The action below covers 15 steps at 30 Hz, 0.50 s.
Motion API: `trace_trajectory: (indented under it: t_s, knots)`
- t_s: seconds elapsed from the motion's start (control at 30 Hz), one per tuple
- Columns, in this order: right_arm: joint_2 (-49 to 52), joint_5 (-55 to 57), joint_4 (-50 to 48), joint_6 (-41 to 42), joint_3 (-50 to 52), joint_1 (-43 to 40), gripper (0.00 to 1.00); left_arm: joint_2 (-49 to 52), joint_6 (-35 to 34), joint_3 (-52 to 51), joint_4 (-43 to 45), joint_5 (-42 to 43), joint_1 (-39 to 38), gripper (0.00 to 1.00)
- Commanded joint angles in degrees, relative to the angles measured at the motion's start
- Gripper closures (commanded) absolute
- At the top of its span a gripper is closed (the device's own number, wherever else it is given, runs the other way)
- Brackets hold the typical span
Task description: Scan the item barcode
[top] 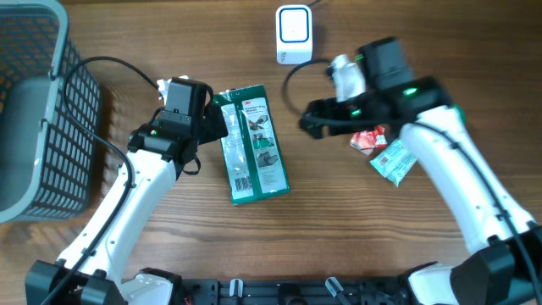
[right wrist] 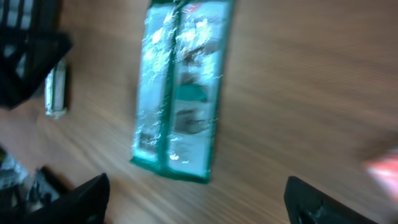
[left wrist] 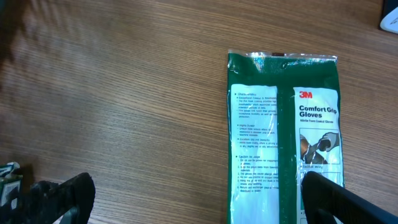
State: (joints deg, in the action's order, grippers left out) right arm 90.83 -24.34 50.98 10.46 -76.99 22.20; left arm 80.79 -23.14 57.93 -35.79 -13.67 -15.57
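Overhead, glove pack: the green glove pack (top: 252, 144) lies flat at mid-table, long side running top to bottom, slightly tilted.
Overhead, left gripper: the left gripper (top: 217, 119) sits at the pack's upper left corner; its jaw spread is hard to judge from above.
Overhead, right gripper: the right gripper (top: 310, 120) hangs over bare wood just right of the pack, apart from it.
Overhead, also seen: a white scanner (top: 294, 34) at the far edge, a grey basket (top: 51, 127) at the left edge, and a teal packet (top: 391, 161) beside a red packet (top: 370, 138) under the right arm.
Overhead, open room: bare table (top: 339, 229) below the pack and between the arms.
Left wrist, print: only this view makes "Comfort Grip Gloves" legible on the glove pack (left wrist: 283, 143).
Left wrist, claw: the left gripper (left wrist: 199, 205) stands spread wide, gripping nothing; one fingertip (left wrist: 336, 199) overlaps the pack's lower right, the other is over wood.
Left wrist, cut off: the pack's lower end runs out of frame.
Right wrist, claw: the right gripper (right wrist: 199, 205) has its jaws wide apart, with nothing between them.
Right wrist, blur: the glove pack (right wrist: 180, 93) is smeared and unreadable; a dark shape (right wrist: 28, 56) at upper left cannot be identified.
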Motion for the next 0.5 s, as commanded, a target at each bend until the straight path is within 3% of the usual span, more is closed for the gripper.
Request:
trace_trajectory:
  t_s: [0.0,0.1,0.23,0.47]
  knots:
    - [2.4,7.2,-3.9,11.5,4.3,9.0,0.20,0.0,0.6,0.4,0.2,-0.3,0.3,0.00]
    - [4.9,14.2,-7.6,15.4,7.1,15.5,0.24,0.0,0.6,0.4,0.2,-0.3,0.3,0.00]
    - [10.6,17.2,-13.5,19.5,8.9,21.8,0.13,0.0,0.6,0.4,0.2,-0.3,0.3,0.00]
    - [17.8,19.7,-26.3,26.2,8.9,22.8,0.11,0.0,0.6,0.4,0.2,-0.3,0.3,0.00]
